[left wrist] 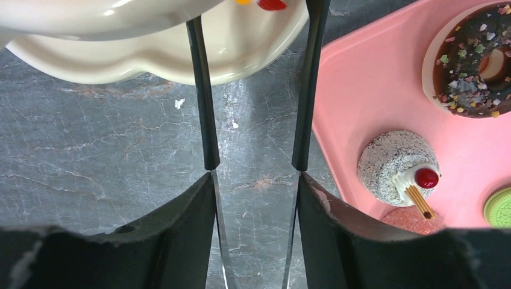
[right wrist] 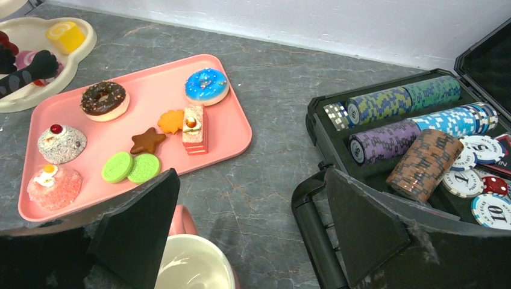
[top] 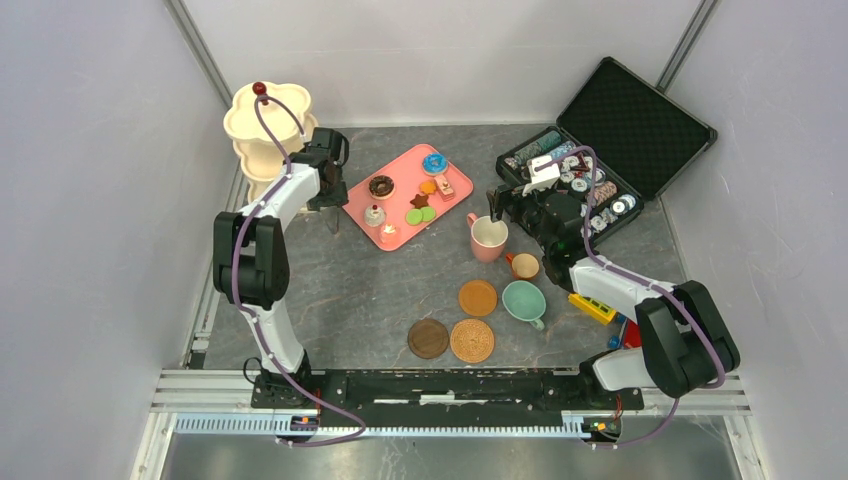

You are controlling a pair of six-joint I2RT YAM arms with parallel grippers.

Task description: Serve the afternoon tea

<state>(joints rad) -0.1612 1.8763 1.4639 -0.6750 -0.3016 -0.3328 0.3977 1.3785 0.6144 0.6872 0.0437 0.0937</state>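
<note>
Presently, heading: pink tray [top: 398,172] lies flat, centre-far on the table, long axis diagonal, near-left to far-right.
Appearance: carries toy pastries — chocolate doughnut [right wrist: 104,99], blue doughnut [right wrist: 206,86], smaller pieces.
Surroundings: cream stand [top: 268,125] just beside the tray, far-left corner.
Left: left gripper [top: 330,212] parted, empty, between stand and tray.
Right: right gripper [right wrist: 250,177] spread wide, empty, above pink cup [top: 488,238] — chip case [right wrist: 385,180] close alongside.

Left wrist view: stand [left wrist: 150,54], left of the pink tray [left wrist: 373,96], cut by the top edge. On the tray, chocolate donut [left wrist: 476,66] and green cookie [left wrist: 500,208] cut by the right edge; pink pastry [left wrist: 413,220] half hidden behind the right claw. Right wrist view: pink cup [right wrist: 193,265], nearer than the tray, cut by the bottom edge.
</note>
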